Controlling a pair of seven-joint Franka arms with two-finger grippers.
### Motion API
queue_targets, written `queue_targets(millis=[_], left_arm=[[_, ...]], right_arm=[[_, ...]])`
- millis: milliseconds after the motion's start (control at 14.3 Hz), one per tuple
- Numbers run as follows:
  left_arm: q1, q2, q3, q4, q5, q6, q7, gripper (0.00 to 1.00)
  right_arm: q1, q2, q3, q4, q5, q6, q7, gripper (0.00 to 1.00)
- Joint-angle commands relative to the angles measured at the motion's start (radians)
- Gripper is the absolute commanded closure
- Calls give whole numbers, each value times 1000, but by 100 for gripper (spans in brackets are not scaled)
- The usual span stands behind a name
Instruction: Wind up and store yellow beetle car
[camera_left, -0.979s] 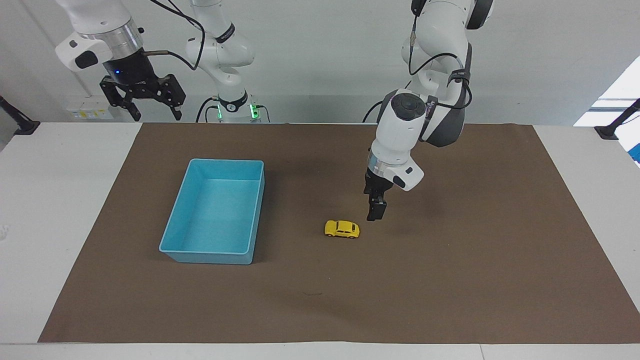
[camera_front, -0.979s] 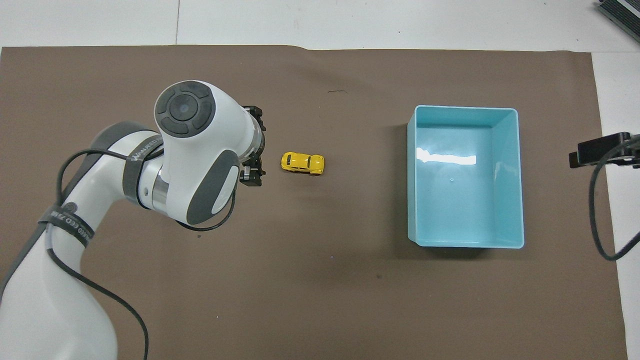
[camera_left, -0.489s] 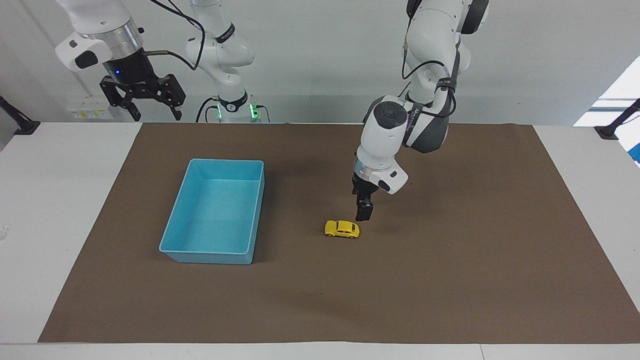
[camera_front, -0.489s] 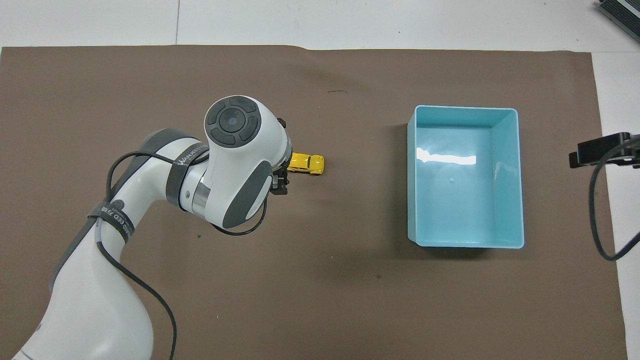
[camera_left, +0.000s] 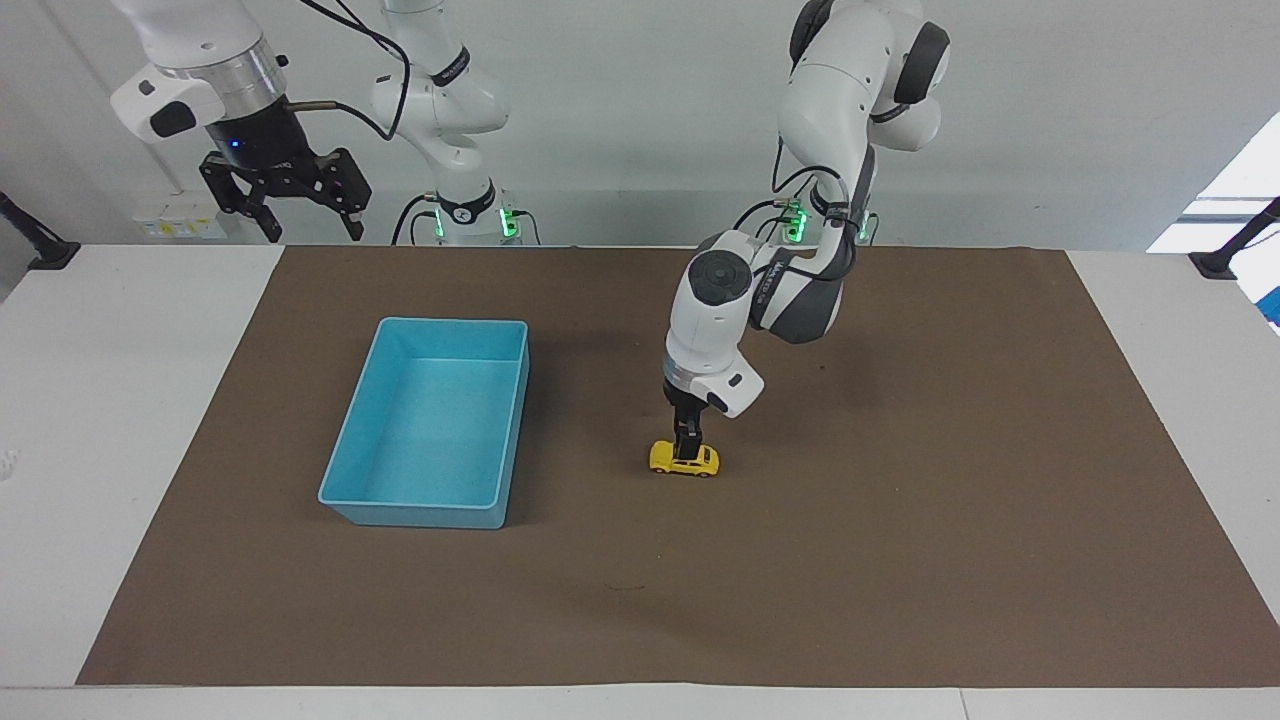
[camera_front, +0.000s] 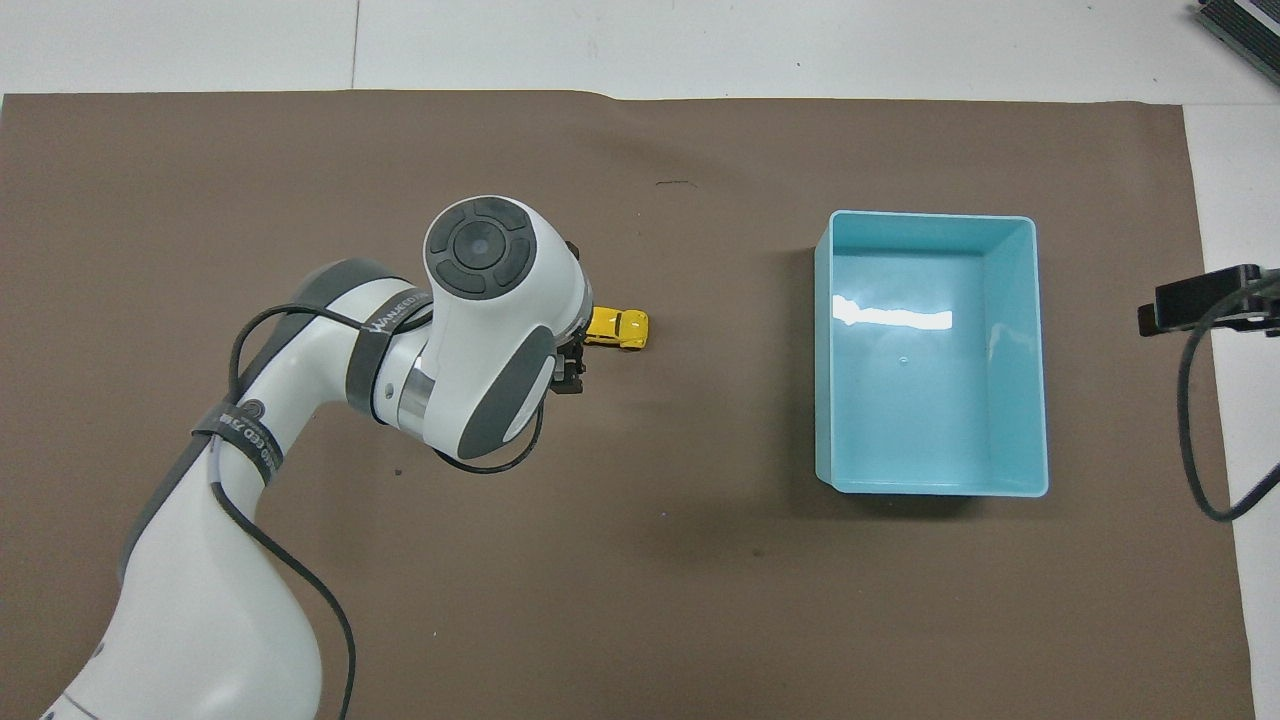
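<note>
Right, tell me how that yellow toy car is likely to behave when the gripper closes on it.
The yellow beetle car stands on its wheels on the flat brown mat, so a sideways nudge would probably roll it. Its rounded, glossy body may slip between the fingers of the left gripper. It looks small and stiff, likely light, so an off-centre squeeze could skid it.

car: glossy | tray: shiny plastic | mat: matt

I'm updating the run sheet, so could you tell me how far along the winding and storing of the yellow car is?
Early. Nothing is stored: the light blue tray holds nothing. In hand: the left gripper, open, is down over the yellow beetle car, which sits on the brown mat. Gripping, winding and placing remain. The right gripper waits, raised.
</note>
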Motion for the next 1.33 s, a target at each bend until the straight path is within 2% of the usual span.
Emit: queue_targets(millis=[0, 1049, 1258], left_arm=[[-5, 27, 15, 44, 21, -26, -17, 0], [12, 56, 15, 39, 54, -37, -10, 0], [12, 54, 15, 41, 55, -57, -11, 39]], right_arm=[[-9, -8, 4, 2, 4, -16, 11, 0], [-9, -8, 4, 2, 4, -16, 11, 0], [-9, -8, 5, 2, 4, -16, 11, 0]])
